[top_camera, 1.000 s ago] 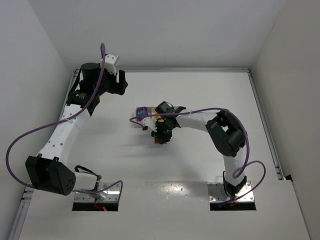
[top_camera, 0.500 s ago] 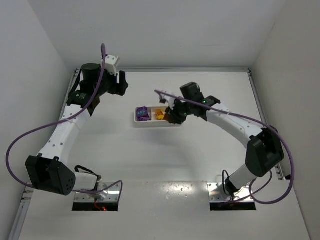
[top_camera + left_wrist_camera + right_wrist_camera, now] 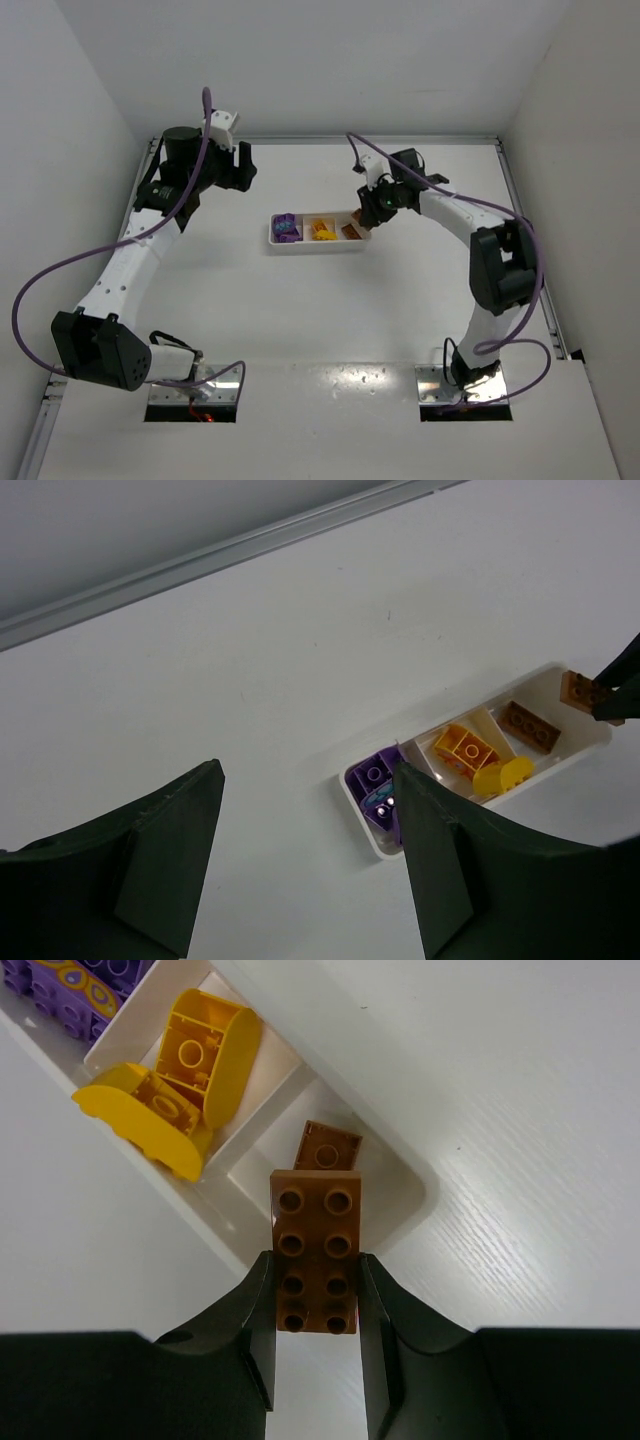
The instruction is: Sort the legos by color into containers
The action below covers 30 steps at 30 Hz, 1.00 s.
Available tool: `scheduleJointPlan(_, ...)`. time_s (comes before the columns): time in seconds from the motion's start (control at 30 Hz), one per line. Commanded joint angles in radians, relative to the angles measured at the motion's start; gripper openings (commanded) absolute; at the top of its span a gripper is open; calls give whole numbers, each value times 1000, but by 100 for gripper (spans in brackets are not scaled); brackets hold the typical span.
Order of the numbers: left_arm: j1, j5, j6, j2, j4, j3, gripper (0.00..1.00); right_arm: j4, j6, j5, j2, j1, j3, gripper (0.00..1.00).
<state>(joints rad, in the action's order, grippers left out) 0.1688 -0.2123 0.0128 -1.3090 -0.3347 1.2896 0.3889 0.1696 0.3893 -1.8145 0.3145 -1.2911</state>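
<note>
Item: one white tray (image 3: 315,248), three compartments in a row, lying on the table (image 3: 300,320) a little beyond its middle, toward the far edge. Left compartment: purple bricks (image 3: 286,228) in a small heap, count not clear. Middle compartment: yellow pieces (image 3: 190,1060), at least two, curved on one side and touching each other; one looks more orange in the left wrist view. Right compartment: one small brown brick (image 3: 328,1146), lying flat. In transit: a long brown brick (image 3: 315,1220), eight studs showing, clamped by its long sides between the jaws of the right gripper (image 3: 315,1265). It hangs at the tray's right end, over the rim of the right compartment, and is not yet let go. Left gripper (image 3: 305,810): jaws wide apart with nothing between them, hovering over the far left part of the table, well apart from the tray. Loose stock: no brick shows on the bare table in any view. Status, as judged: each compartment holds one colour family, so the sort looks all but finished. What is left appears to be lowering the held brick beside its brown fellow and releasing it there.
</note>
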Motion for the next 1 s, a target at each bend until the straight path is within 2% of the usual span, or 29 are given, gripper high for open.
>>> scheduleJointPlan(0.0,-6,13,10,-4,29,19,75,-36,-44,92,-31,0,-63,14)
scheduleJointPlan(0.17,-6,13,1,-24,29,10,75,-36,-44,112,-63,0,-85,14)
scheduleJointPlan(0.27,-6,13,1,-35,29,1,76,-36,-44,102,-86,9,-85,19)
scheduleJointPlan(0.4,-26,13,1,-44,39,0,77,-27,-44,92,-105,9,-85,47)
scheduleJointPlan(0.47,-26,13,12,-55,39,-9,79,-27,-44,92,-114,9,-94,51)
scheduleJointPlan(0.63,-72,-30,30,-64,39,-9,81,-27,-44,92,-114,9,-94,56)
scheduleJointPlan(0.8,-126,-93,61,-64,39,-29,81,-53,-117,102,-2,-9,-71,56)
scheduleJointPlan(0.97,-195,-127,72,-53,39,-87,82,-94,-196,92,220,-74,34,61)
